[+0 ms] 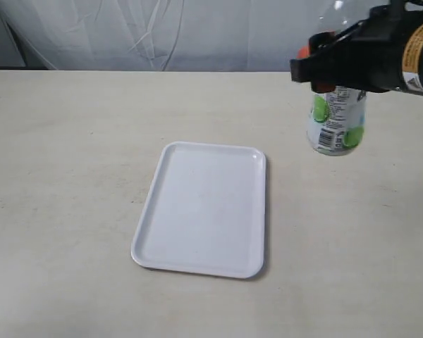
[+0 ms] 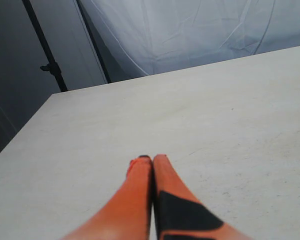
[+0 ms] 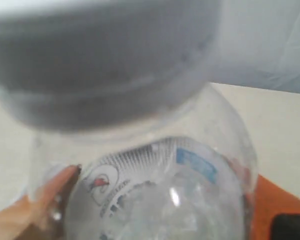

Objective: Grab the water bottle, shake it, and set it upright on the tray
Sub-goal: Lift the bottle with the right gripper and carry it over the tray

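The water bottle point(image 1: 336, 121) hangs upright above the table at the right, its green-and-white label showing below my right gripper point(image 1: 333, 67), which is shut on its upper body. In the right wrist view the bottle point(image 3: 160, 185) fills the picture, its white cap point(image 3: 105, 60) blurred and close, orange fingers point(image 3: 35, 210) on both sides of it. The white tray point(image 1: 204, 209) lies flat in the middle of the table, bare, to the left of and nearer than the bottle. My left gripper point(image 2: 152, 159) is shut on nothing above bare tabletop.
Beige tabletop point(image 1: 63, 141) stretches all round the tray. White cloth point(image 1: 162, 35) hangs behind the table's far edge. A dark stand pole point(image 2: 45, 50) rises beyond the table corner in the left wrist view.
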Motion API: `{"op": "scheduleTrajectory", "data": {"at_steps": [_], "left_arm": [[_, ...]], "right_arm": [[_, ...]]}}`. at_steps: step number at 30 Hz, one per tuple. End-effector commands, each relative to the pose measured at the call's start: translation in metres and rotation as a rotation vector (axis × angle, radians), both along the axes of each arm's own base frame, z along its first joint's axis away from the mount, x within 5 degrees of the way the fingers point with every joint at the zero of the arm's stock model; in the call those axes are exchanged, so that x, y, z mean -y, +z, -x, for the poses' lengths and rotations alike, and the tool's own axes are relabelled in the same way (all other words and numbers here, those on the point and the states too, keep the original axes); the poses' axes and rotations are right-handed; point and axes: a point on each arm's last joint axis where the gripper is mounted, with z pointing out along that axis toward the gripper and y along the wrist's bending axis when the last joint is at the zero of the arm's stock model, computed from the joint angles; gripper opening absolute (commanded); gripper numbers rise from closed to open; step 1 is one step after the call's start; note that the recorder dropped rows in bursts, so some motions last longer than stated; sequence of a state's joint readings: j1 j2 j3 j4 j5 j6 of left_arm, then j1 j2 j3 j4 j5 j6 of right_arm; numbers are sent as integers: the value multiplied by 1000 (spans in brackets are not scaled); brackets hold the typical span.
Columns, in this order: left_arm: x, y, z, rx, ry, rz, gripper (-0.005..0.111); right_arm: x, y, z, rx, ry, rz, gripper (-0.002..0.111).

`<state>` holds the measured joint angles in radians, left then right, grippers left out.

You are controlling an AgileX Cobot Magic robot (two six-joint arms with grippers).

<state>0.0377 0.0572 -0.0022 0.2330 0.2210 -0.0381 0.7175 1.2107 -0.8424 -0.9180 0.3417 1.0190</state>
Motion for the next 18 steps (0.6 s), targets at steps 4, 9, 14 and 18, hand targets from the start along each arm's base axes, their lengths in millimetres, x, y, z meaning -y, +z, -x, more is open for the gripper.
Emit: {"op": "scheduleTrajectory", "data": {"at_steps": [4,9,14,18], "left_arm": [[0,1,0,16,-1,10,0],[0,1,0,16,-1,10,0],[0,1,0,16,-1,10,0],[0,1,0,16,-1,10,0]], "right_arm": [[-44,3,25,60,240,-15,-1],[-53,-4,26,-41,286,-240,-1],[-54,-7,29,115,335,38,-1],[-7,-11,13,63,-214,189,-1]]}}
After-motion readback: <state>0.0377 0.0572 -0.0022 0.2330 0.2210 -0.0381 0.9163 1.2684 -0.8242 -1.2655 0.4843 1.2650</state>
